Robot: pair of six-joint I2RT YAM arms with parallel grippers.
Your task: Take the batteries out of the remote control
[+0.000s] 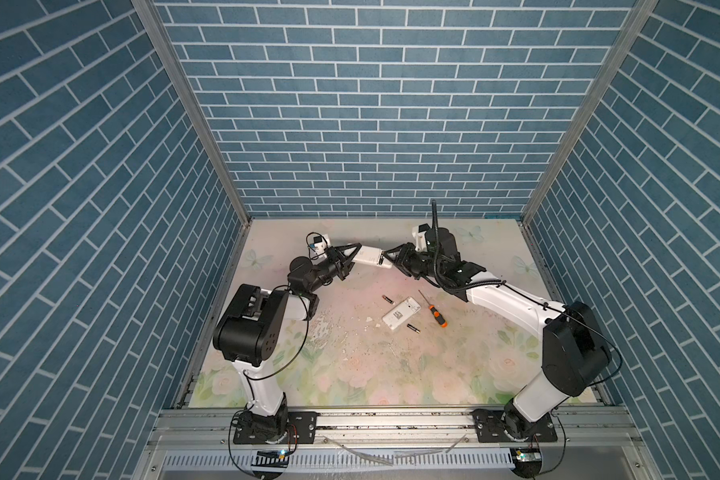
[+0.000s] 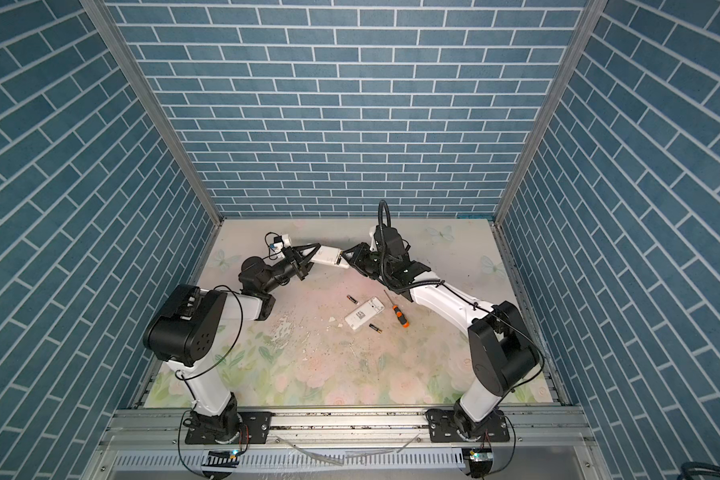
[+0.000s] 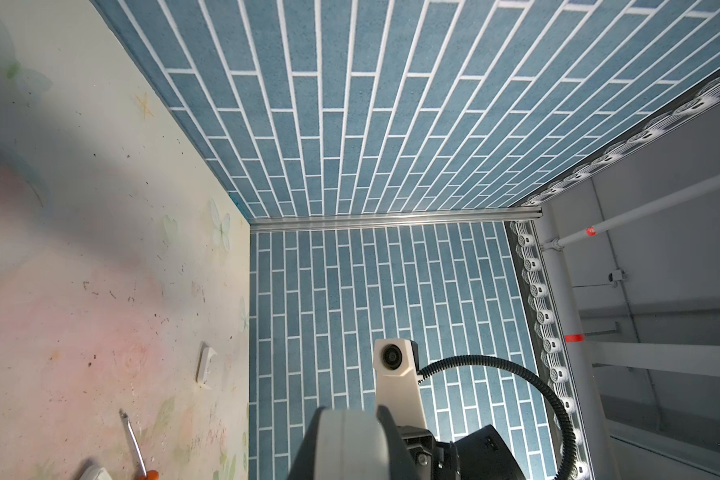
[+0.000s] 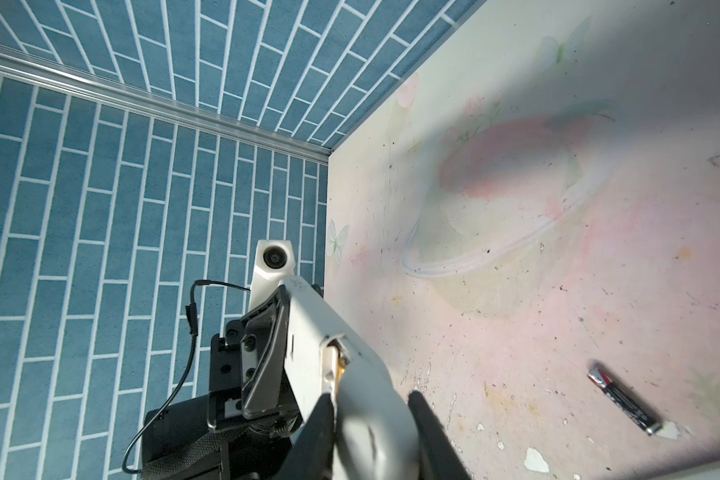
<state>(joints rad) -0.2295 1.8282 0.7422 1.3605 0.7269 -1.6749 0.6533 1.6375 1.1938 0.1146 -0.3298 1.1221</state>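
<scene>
Just above the middle of both top views, near the back wall, a held remote (image 1: 368, 257) (image 2: 327, 257) hangs over the table (image 1: 350, 374) between the two arms. The left gripper (image 1: 350, 259) is clamped on its left end. The right gripper (image 1: 391, 262) is part open at its right end. In the right wrist view, the right gripper's two dark fingers (image 4: 425, 415) stand part open on either side of the pale body, low in the frame. At the edge of the open compartment there is a gold glint (image 4: 341, 368); whether that is a battery or a contact cannot be told. Two loose batteries lie flat on the table, below and slightly right of the grippers in the top views and well apart from both. The upper battery (image 1: 388, 299) (image 2: 352, 298) sits just left of a second remote (image 1: 400, 312). That remote lies tilted, label side up. The lower battery (image 1: 412, 328) (image 2: 376, 328) sits just beside its lower right corner. An orange-and-black screwdriver (image 1: 433, 309) lies to the right of that remote, under the right arm. The right wrist view catches a battery (image 4: 624, 399) at lower right, on the table and clear of the fingers. In the left wrist view, a small white piece (image 3: 206, 365) rests on the table left of centre.
</scene>
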